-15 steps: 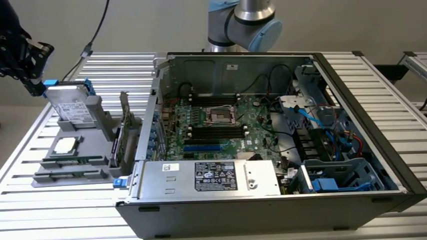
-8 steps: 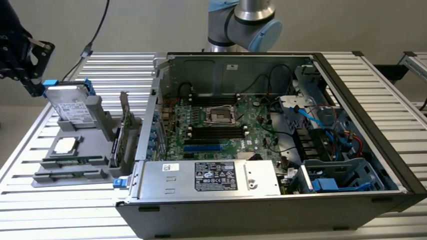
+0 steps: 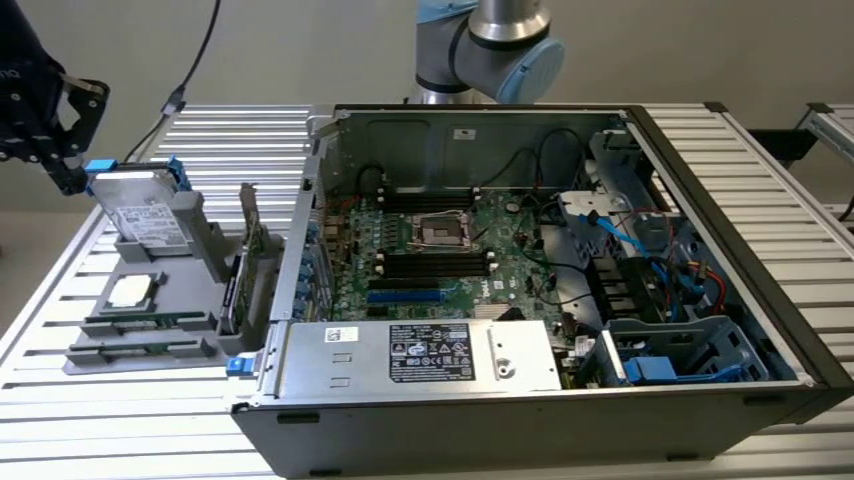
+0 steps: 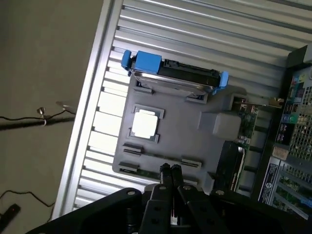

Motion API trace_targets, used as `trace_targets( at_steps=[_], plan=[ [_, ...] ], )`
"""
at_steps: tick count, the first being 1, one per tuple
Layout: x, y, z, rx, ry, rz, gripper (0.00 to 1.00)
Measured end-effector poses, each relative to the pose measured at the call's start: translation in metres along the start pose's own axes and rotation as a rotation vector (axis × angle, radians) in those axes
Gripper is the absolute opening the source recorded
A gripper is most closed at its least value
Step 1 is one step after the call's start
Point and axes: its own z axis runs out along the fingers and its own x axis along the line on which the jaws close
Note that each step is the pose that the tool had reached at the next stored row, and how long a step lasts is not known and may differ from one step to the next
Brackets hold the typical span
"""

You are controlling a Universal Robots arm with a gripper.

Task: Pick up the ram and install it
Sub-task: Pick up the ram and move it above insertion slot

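Claw [image 4: 170,169] first: pinched fully together, fingers [image 4: 165,171] pressed flat against each other, clamping nothing. Hangs in the air above the grey tray [image 3: 187,235], up at the exterior view's left beside the hard drive [image 3: 140,205] with its blue clips. Touches neither. Partly cut off there by the picture's edge, so no telling the wrist's whole shape.

Now to the ram [image 3: 154,322]: stands on its long edge in a slot of that tray, on the low step in front of the square processor chip [image 3: 130,290], well apart from the claw. Looks like a thin greenish strip, chips too small to pick out. Seen from the wrist, sits in view just beyond the dark fingertips, a thin strip between its end brackets. Nearer the camera on the tray, a second slot row [image 3: 140,350]; that one carries a stick as well.

On the tray, at its right side, standing upright, a card [image 3: 247,250] with a metal bracket, edge-on and hard to read. Further towards the exterior view's right, the open computer case [image 3: 534,430] on the slatted table [image 3: 80,420]. Inside, the motherboard [image 3: 441,235] laid bare, black memory slots [image 3: 430,263] in rows near the socket; impossible to say whether any is filled. Across the case's front, a silver power supply [image 3: 427,352] hiding the board's near edge. At the top, the arm's grey-and-blue base joint [image 3: 487,40], cropped by the frame.
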Motion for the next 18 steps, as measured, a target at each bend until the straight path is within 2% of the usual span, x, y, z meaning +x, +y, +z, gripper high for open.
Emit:
trace_targets(
  at_steps=[18],
  plan=[
    [0.0, 0.0, 0.0013, 0.0079, 0.0153, -0.328, 0.1]
  ],
)
